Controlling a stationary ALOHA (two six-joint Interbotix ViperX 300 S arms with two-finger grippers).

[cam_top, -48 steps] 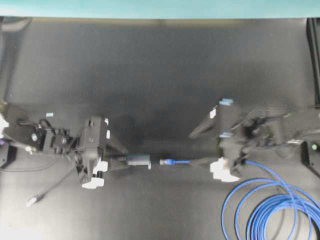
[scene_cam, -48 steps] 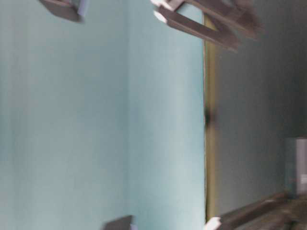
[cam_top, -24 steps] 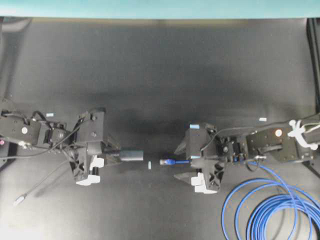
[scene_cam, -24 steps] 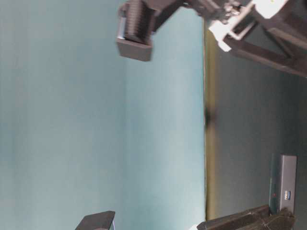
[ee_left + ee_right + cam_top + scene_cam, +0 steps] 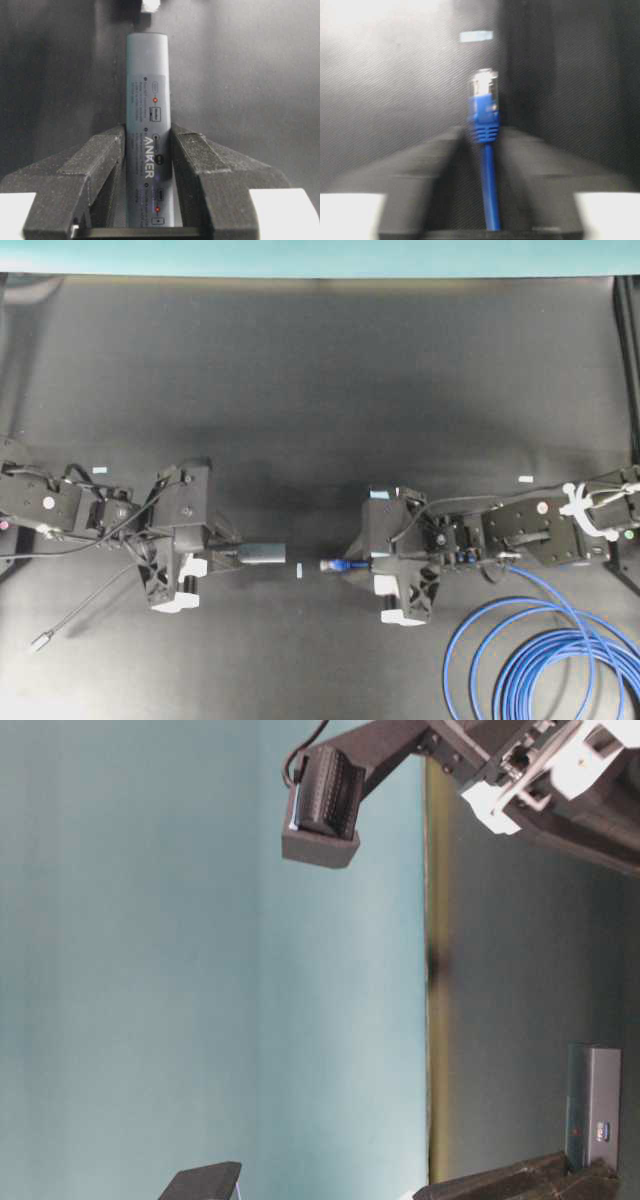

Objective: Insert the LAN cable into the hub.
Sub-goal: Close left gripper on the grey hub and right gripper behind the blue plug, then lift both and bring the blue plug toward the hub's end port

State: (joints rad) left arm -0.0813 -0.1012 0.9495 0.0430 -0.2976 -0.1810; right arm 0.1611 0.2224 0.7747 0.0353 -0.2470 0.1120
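My left gripper (image 5: 232, 555) is shut on the hub (image 5: 262, 554), a dark-grey bar that points right just above the table. In the left wrist view the hub (image 5: 147, 100) stands between both fingers (image 5: 102, 162), white marks facing up. My right gripper (image 5: 357, 565) is shut on the LAN cable (image 5: 540, 650) just behind its plug (image 5: 334, 565), which points left at the hub's free end. A small gap separates them. The right wrist view is blurred and shows the clear plug (image 5: 484, 87) and blue boot ahead of my right gripper (image 5: 482, 147). The hub (image 5: 594, 1105) also shows in the table-level view.
The blue cable lies in loops at the lower right of the black table (image 5: 320, 390). The hub's thin grey cord ends in a metal plug (image 5: 40, 642) at the lower left. A small pale tape mark (image 5: 299, 569) lies under the gap.
The right gripper has moved left and settled lower, plug still pointing at the hub. The left gripper has drawn the hub slightly left and up.
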